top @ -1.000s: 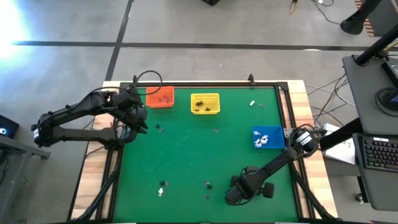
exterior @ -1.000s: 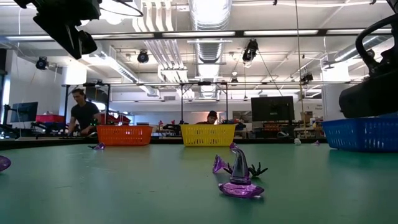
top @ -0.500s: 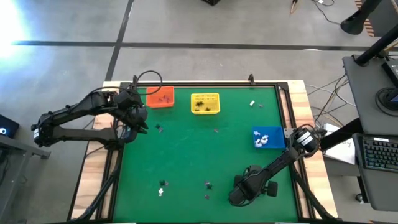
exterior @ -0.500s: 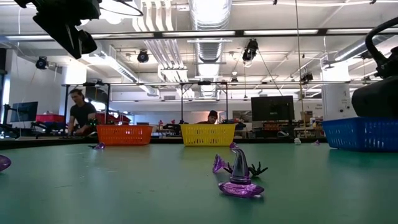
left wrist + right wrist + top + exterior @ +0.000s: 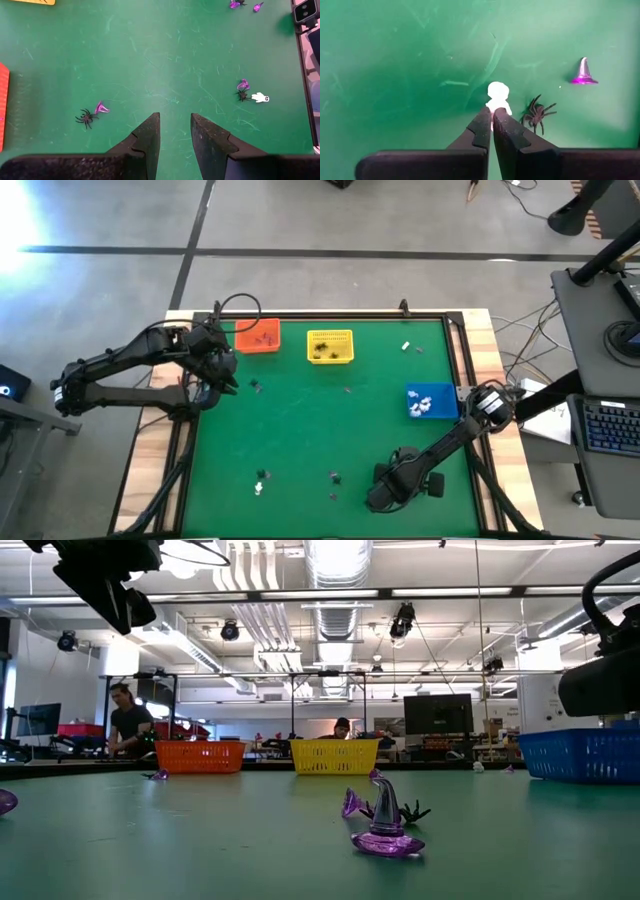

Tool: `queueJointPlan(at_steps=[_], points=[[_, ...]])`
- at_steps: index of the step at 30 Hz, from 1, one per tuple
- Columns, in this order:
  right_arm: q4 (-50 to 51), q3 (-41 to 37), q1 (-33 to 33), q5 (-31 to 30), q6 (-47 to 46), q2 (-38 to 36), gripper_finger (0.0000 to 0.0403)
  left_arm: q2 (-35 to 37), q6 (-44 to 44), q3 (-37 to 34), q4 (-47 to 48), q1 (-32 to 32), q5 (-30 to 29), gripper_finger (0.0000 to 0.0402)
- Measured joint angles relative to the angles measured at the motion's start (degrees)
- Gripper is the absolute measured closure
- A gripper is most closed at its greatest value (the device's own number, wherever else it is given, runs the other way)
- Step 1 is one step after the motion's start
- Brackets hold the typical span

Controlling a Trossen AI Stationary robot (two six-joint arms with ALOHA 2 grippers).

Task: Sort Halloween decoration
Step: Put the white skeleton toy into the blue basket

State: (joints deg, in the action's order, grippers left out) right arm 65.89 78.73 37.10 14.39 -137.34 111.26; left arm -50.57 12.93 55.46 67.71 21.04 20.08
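In the high view, the right gripper (image 5: pixel 376 498) is seen low over the green table's (image 5: pixel 300 430) near edge. In its wrist view, the fingers (image 5: pixel 482 131) are pinched on a white figure (image 5: pixel 498 96), beside a spider (image 5: pixel 536 114) and purple hat (image 5: pixel 583 72). The left gripper (image 5: pixel 175 130) is shown half open, holding nothing.

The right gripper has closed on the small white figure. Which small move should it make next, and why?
Probably a short lift straight up. The right gripper has its jaws shut on the base of the white figure, and a black spider lies right beside it, so a sideways drag might disturb it. The blue basket already holds white pieces, so that is likely where the figure goes.
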Motion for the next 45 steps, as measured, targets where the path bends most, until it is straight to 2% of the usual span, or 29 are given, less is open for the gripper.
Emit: queueJointPlan(at_steps=[16, 26, 38, 45], points=[[7.3, 6.9, 0.1, -1.2, 0.9, -0.2, 0.0395, 0.0, 0.0, 0.0, -0.6, 0.0, 0.0, 0.0311], [8.4, 6.9, 0.4, -1.5, 1.3, -0.2, 0.0391, 0.0, 0.0, 0.0, -0.7, 0.0, 0.0, 0.0311], [5.4, 4.0, 1.4, -1.4, 1.9, -0.5, 0.0313, 0.0, 0.0, 0.0, -0.6, 0.0, 0.0, 0.0311], [-11.0, -3.7, 2.8, -4.3, -2.9, -3.2, 0.0310, 0.0, 0.0, 0.0, -0.6, 0.0, 0.0, 0.0311]])
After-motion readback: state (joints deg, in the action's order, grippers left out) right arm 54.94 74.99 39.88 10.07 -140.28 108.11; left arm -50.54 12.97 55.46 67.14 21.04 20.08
